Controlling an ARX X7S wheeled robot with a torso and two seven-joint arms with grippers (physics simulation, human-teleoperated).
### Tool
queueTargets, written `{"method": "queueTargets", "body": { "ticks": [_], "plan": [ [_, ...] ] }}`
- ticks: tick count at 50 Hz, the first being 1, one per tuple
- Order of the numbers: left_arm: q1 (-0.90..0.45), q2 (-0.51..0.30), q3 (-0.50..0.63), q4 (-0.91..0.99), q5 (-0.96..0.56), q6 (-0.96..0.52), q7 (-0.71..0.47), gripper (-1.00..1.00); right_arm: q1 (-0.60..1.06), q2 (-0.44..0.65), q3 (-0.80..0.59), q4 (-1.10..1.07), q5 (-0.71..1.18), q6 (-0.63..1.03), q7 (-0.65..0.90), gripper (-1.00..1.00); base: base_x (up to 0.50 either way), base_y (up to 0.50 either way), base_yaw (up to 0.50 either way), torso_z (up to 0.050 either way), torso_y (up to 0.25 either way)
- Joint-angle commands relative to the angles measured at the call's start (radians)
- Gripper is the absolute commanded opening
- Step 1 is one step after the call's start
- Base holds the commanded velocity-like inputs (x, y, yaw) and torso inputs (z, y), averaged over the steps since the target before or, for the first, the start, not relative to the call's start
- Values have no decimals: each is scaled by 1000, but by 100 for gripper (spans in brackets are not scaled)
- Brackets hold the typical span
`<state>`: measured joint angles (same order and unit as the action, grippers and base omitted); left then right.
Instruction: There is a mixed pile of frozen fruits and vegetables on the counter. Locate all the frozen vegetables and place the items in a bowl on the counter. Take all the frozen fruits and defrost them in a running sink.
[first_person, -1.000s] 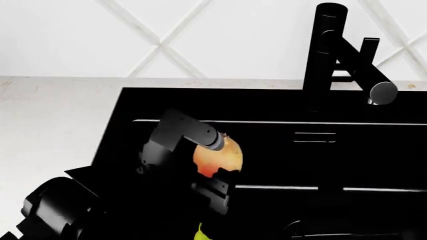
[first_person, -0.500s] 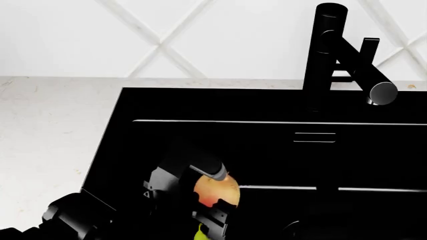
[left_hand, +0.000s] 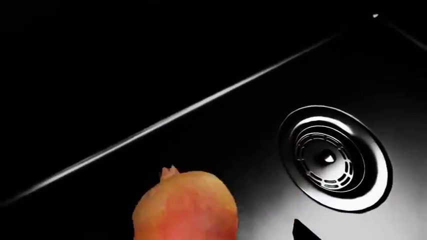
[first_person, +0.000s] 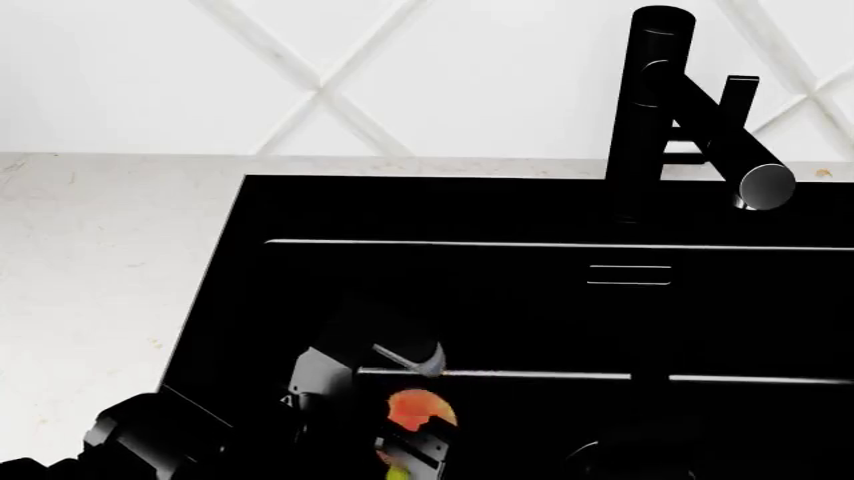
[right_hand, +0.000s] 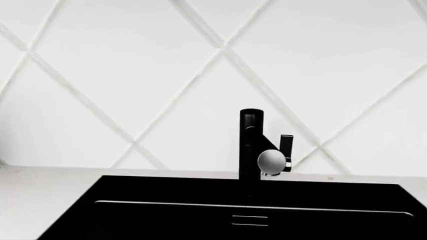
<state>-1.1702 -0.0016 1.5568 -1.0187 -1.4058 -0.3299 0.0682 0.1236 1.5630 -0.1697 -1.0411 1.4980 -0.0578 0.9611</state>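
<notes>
Head view: 1 tan-orange fruit (first_person: 415, 408) clenched in left gripper (first_person: 404, 415) over 1 sink (first_person: 534, 300); 1 faucet (first_person: 667, 110); right gripper unseen.

You've got the sink (first_person: 534, 210) filling the lower frame, counter (first_person: 107, 250) left, faucet (first_person: 661, 90) behind at upper right. The round fruit (first_person: 416, 410) sits inside near bottom, drain (left_hand: 333, 157) beside it.

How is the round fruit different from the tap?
The fruit is round and orange-red; the tap is black, tall and angular. The fruit is low inside the sink, in the left gripper; the tap stands upright on the sink's back edge. The fruit looks much smaller than the tap.
</notes>
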Motion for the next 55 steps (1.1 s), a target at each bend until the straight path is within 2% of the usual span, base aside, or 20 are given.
{"method": "queueTargets", "body": {
  "ticks": [1,11,16,22,32,55],
  "plan": [
    [-27,2,0,19,-15,-6,-14,100,-28,-3,-1,7,-20,-14,-6,100,0,0,0,0,0],
    [-60,1,-2,34,-24,36,-31,100,-4,-16,30,5,13,32,-11,100,0,0,0,0,0],
    [-78,-15,-10,62,-24,56,-57,100,104,-86,27,11,64,146,-12,100,0,0,0,0,0],
    [-98,-214,-43,447,-54,52,-257,100,325,-199,-38,53,136,316,-2,100,0,0,0,0,0],
    [-135,-432,-87,875,-81,53,-480,100,401,-247,-69,77,157,380,0,100,0,0,0,0,0],
    [-127,-824,-179,1423,-113,122,-815,100,464,-294,-102,107,169,446,-9,100,0,0,0,0,0]
  ]
}}
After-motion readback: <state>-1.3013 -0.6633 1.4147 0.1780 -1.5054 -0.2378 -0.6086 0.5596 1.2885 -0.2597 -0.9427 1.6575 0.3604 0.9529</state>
